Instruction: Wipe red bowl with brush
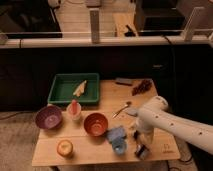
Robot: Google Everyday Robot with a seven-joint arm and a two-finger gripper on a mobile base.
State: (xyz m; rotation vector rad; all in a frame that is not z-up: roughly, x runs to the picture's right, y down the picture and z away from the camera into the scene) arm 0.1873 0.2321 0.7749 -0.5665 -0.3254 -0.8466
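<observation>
The red bowl [96, 124] stands upright near the middle front of the wooden table [90, 152]. My gripper [141, 146] hangs from the white arm [170, 125], low over the table's front right, to the right of the bowl and apart from it. There is a small dark and pale thing at its tip, but I cannot tell what it is. I cannot tell whether the gripper holds anything.
A blue cloth [117, 137] lies between bowl and gripper. A purple bowl [49, 117], a white cup [74, 112], a yellow-orange round thing [64, 147] and a green tray [75, 89] are on the left. A silver spoon [121, 109] and dark red clump [141, 87] lie behind.
</observation>
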